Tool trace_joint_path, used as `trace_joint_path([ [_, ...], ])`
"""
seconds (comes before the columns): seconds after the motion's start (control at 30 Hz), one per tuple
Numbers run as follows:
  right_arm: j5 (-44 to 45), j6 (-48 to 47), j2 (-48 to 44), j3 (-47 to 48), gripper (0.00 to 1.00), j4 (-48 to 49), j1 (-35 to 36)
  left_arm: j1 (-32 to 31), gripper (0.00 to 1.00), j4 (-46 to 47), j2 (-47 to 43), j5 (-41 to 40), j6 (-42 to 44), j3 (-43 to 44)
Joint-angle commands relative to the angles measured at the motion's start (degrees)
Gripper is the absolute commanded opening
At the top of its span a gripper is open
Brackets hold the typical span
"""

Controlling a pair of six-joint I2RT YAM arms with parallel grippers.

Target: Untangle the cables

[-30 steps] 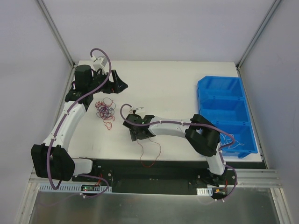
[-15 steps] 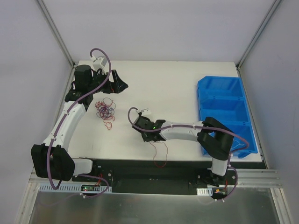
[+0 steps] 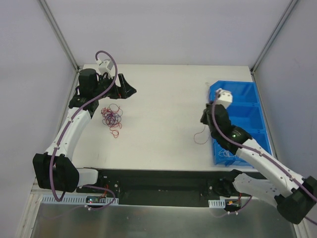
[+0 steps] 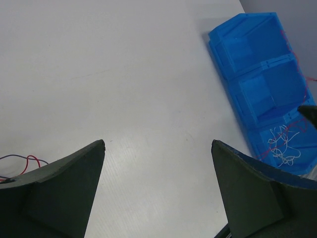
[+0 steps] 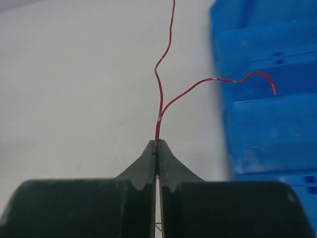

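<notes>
Red wire (image 5: 159, 99), pinched in the tightly closed jaws of the right gripper (image 5: 156, 146), hangs beside the blue bin (image 3: 242, 85) at right, where white strands (image 4: 282, 148) lie. Most cables (image 3: 111, 116) sit clumped at left, by the wide-open, empty left gripper (image 4: 158, 144), apparently awaiting separation.

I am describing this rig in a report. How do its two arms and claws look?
The left arm and right arm are white links with black joints; a lilac cable follows each. The left claw and right claw have dark, wedge-shaped fingers.
</notes>
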Motion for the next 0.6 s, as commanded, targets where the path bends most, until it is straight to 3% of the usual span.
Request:
trace_joint_path([
  [0.0,12.30,1.75,-4.95,-1.46,0.00,-0.81,-12.03,0.64,0.88,2.66,-0.35,2.14,-0.76,-0.46],
  [0.1,11.88,7.48,-4.52,-0.13,0.00,-2.24,-20.91,0.55,0.88,2.66,-0.17,2.05,-1.02,-0.63],
  [0.3,7.50,7.31,3.21,1.97,0.00,5.67,-32.78,0.55,0.87,3.18,0.18,2.41,-1.11,-0.90],
  [0.57,0.01,1.96,7.43,11.72,0.00,10.86,-39.21,0.55,0.87,3.27,0.09,2.76,-1.20,-0.81],
])
